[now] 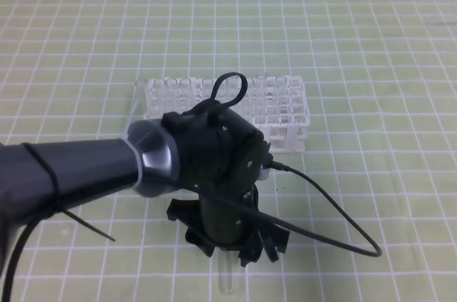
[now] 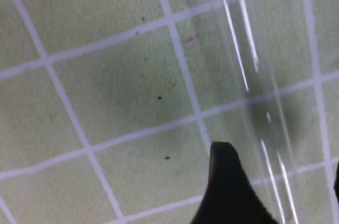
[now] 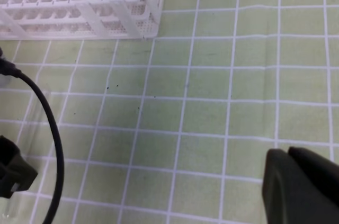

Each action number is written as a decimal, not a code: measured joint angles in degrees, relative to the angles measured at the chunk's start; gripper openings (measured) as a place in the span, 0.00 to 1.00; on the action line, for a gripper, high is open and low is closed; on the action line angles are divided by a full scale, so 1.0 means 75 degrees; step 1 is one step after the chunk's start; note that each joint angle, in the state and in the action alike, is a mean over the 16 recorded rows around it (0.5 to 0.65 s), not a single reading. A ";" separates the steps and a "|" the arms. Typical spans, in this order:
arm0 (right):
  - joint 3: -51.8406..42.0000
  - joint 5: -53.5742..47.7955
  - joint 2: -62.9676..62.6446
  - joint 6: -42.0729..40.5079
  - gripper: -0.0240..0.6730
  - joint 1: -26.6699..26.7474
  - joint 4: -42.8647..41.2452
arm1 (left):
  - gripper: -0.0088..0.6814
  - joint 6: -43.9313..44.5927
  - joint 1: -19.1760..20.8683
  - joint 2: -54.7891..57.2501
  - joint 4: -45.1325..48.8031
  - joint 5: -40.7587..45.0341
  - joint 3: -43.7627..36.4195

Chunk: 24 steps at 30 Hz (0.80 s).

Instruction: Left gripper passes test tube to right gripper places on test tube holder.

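My left gripper (image 1: pixel 235 241) hangs low over the test tube (image 1: pixel 227 280), which lies on the mat between my spread, empty fingers. Not yet grasped; handover and racking in the test tube holder (image 1: pixel 285 113) remain.

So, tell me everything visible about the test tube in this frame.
The test tube is slender, clear and looks like glass. It lies flat on the green grid mat; only its rounded end pokes out below the left gripper, which hides the rest in the high view. In the left wrist view it shows as faint bright streaks running between the black fingers. Whether the fingers touch it cannot be told.
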<state>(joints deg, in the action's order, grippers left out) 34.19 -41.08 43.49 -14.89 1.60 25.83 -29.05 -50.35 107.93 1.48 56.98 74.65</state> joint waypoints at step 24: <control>0.0000 -0.0015 -0.0012 0.0000 0.03 0.0000 0.0012 | 0.07 0.0083 0.0048 0.0425 0.0164 -0.0193 0.0008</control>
<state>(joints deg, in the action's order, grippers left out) 34.19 -41.19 43.40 -14.89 1.60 25.92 -28.43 -49.99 111.11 2.71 55.53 74.72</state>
